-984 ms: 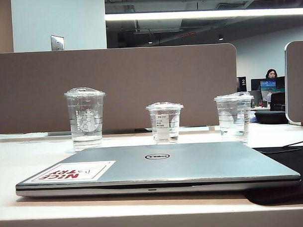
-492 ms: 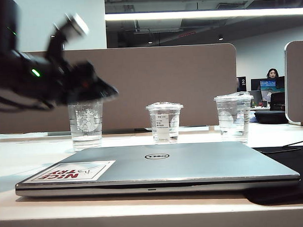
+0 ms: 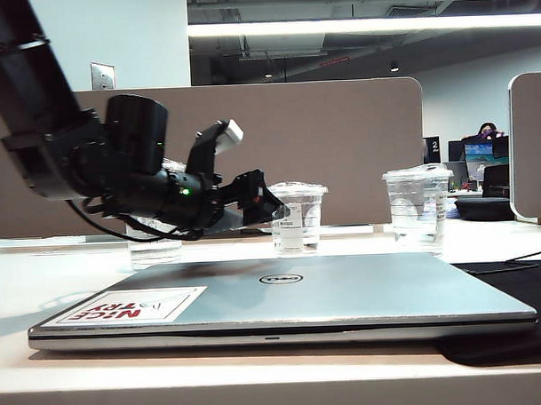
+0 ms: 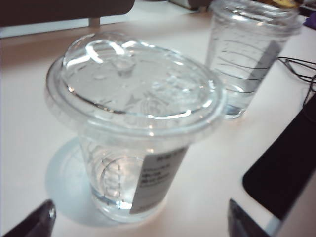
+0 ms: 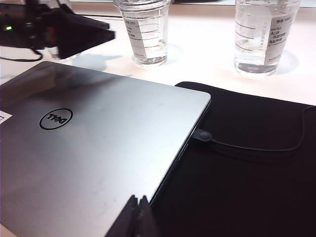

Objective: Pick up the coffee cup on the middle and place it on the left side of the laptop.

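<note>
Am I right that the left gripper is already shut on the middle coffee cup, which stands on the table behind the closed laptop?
Not quite. The left gripper is open and has not gripped the coffee cup. The left wrist view shows its fingertips apart on either side of the cup's base, without touching it. The rest holds: the cup stands on the table behind the closed laptop.

Bare counter [image 3: 219,250] flanks the coffee cup [image 3: 296,218]; the laptop [image 3: 283,300] blocks the near side, another cup [image 3: 418,206] stands well right.
</note>
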`<state>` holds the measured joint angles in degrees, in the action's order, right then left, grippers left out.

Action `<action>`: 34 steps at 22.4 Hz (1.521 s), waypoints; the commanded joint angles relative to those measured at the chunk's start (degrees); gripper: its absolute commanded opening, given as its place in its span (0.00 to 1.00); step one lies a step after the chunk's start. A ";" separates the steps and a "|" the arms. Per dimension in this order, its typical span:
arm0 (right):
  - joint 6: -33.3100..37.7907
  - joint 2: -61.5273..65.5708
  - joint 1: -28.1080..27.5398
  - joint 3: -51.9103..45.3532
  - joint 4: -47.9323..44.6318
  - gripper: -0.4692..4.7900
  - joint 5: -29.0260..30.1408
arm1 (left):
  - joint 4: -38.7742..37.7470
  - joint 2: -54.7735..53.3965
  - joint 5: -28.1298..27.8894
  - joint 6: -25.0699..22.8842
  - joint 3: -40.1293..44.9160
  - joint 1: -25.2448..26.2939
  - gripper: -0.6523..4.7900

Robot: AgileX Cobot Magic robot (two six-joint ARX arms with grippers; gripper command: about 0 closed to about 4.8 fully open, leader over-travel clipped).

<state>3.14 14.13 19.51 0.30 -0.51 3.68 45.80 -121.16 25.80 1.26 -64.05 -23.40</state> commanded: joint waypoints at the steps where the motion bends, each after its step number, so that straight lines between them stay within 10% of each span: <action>1: -0.15 0.00 0.04 -0.22 -0.98 0.08 0.09 | -3.52 -2.75 -1.73 0.81 -5.25 -0.39 1.00; 29: -0.15 0.00 0.09 -0.22 -1.01 0.08 0.09 | -8.46 -13.94 -2.60 1.09 -21.70 -3.63 1.00; 34: -0.15 0.00 0.09 -0.22 -0.98 0.08 0.09 | -8.44 -13.92 -2.58 1.38 -21.79 -3.63 0.70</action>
<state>3.14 14.13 19.51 0.32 -0.51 3.68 36.67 -135.17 22.98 2.61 -85.58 -26.94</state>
